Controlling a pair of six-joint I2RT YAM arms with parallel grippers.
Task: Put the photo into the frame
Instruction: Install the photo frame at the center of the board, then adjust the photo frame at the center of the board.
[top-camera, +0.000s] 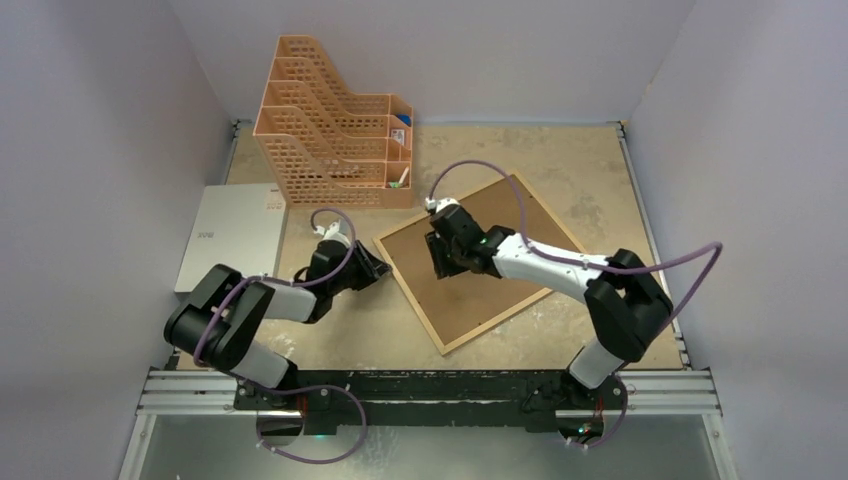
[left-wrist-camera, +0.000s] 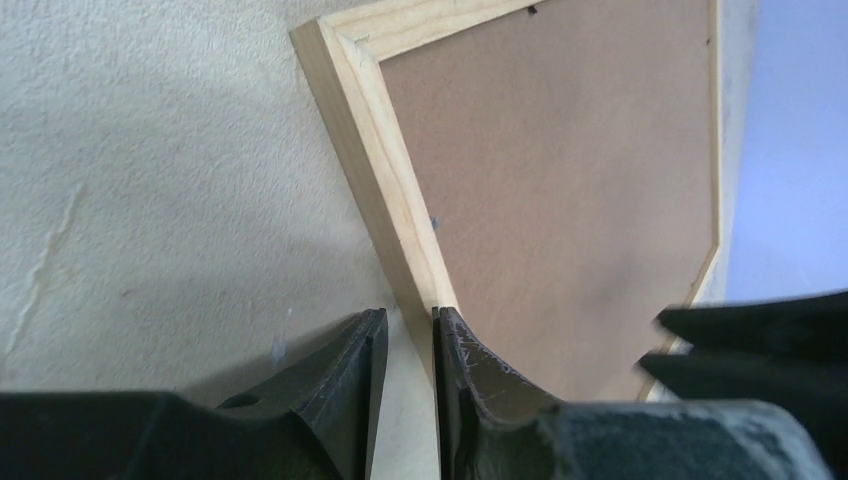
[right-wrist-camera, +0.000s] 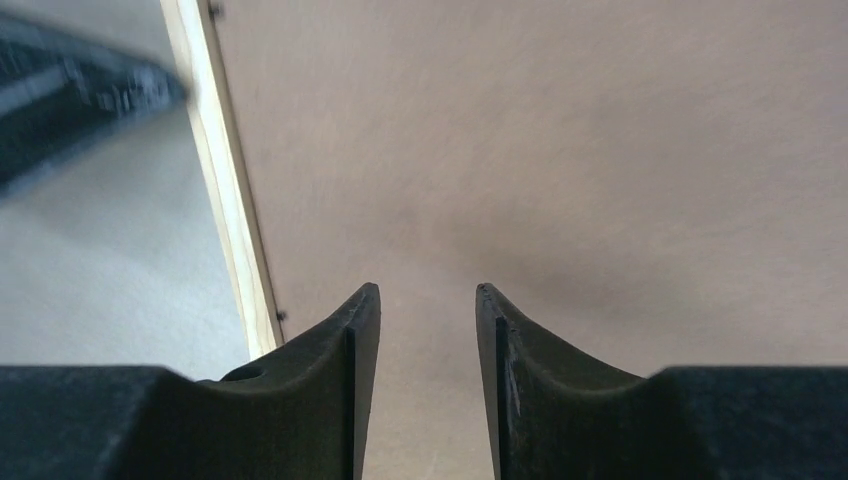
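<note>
The frame (top-camera: 411, 297) lies flat on the table, turned at an angle, with the brown backing board (top-camera: 470, 300) filling it. The photo is hidden. My left gripper (top-camera: 372, 262) is at the frame's left corner. In the left wrist view its jaws (left-wrist-camera: 405, 325) are slightly open around the light-wood rail (left-wrist-camera: 385, 170), one finger on the table side and one at the board's edge (left-wrist-camera: 560, 180). My right gripper (top-camera: 440, 262) hovers over the left part of the board, jaws (right-wrist-camera: 428, 295) open with only brown board (right-wrist-camera: 560, 150) between them; the rail (right-wrist-camera: 228, 190) runs to their left.
An orange lattice organizer (top-camera: 335, 125) stands at the back, left of centre. A pale grey sheet (top-camera: 228, 235) lies by the left wall. Walls close in on the left, right and back. The two grippers are close together near the frame's left corner.
</note>
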